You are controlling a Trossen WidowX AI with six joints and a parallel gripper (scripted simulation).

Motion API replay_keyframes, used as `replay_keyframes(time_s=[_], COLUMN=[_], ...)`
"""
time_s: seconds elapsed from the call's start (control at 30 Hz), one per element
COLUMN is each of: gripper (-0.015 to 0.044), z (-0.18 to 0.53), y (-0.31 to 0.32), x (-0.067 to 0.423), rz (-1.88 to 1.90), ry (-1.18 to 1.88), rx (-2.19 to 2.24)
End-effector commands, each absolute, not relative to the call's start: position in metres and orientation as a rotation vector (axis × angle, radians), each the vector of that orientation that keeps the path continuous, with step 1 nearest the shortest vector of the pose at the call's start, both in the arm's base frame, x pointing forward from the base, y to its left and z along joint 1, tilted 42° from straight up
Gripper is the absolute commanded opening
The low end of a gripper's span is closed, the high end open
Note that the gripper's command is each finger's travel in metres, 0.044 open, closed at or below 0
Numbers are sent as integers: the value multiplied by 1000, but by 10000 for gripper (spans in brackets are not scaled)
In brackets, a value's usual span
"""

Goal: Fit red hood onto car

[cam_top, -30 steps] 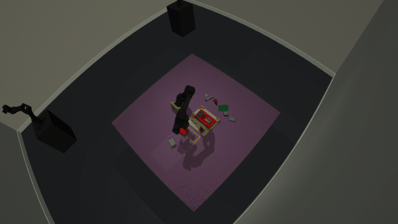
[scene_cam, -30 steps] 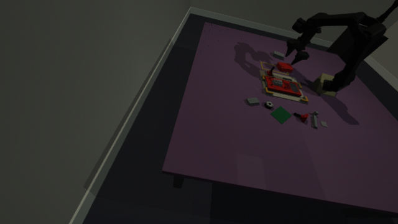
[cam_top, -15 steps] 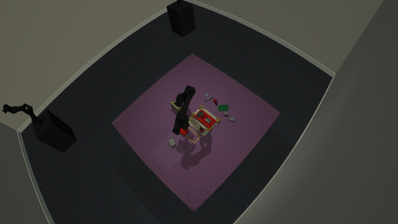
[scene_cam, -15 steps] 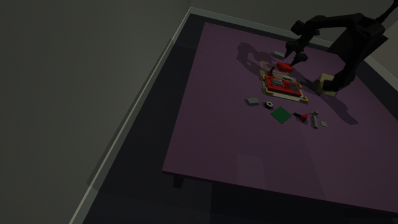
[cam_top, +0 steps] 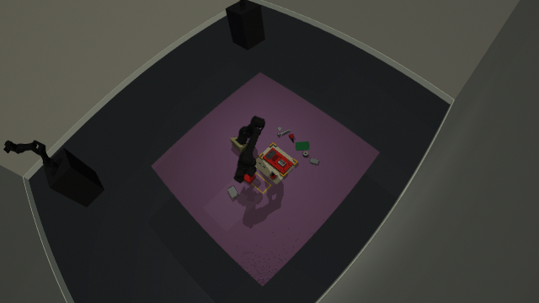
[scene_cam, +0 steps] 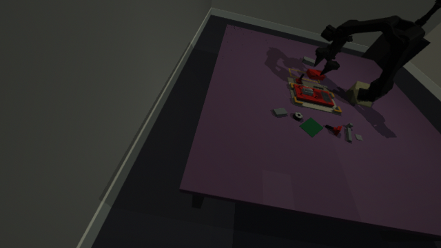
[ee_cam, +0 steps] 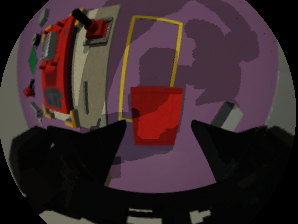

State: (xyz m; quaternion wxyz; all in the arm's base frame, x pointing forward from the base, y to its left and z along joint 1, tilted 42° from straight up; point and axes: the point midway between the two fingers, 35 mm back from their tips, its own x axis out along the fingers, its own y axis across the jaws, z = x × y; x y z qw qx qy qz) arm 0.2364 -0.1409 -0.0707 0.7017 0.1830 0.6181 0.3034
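The red hood (cam_top: 251, 178) (scene_cam: 314, 73) (ee_cam: 156, 115) lies flat on the purple table, at the near end of a yellow outlined rectangle (ee_cam: 181, 50) (scene_cam: 295, 69). My gripper (cam_top: 245, 174) (scene_cam: 325, 65) (ee_cam: 158, 123) is open and empty. It hangs just above the hood, with one dark finger on each side of it in the wrist view. The red car chassis (cam_top: 276, 162) (scene_cam: 314, 96) (ee_cam: 56, 63) sits in its cream jig (cam_top: 265, 167) (scene_cam: 320, 107) (ee_cam: 89, 76) beside the rectangle, with the grey engine block (scene_cam: 306, 91) on the deck. The pegs are too small to make out.
A grey block (cam_top: 232, 192) (scene_cam: 309, 60) (ee_cam: 226, 116) lies near the hood. A green square (cam_top: 302, 146) (scene_cam: 311, 127), a second grey block (cam_top: 314, 161) (scene_cam: 280, 111), a ring (scene_cam: 298, 116), a bolt (scene_cam: 349, 132) and a small red part (scene_cam: 337, 129) lie beyond the jig.
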Motion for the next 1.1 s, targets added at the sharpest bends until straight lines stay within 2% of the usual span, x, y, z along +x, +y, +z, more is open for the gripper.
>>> replay_keyframes(time_s=[0.0,1.07], gripper=[440,440], z=[-74,-84], y=[-135,-126], x=[234,234], rz=[679,679], ry=[1380,1380], rx=[424,424])
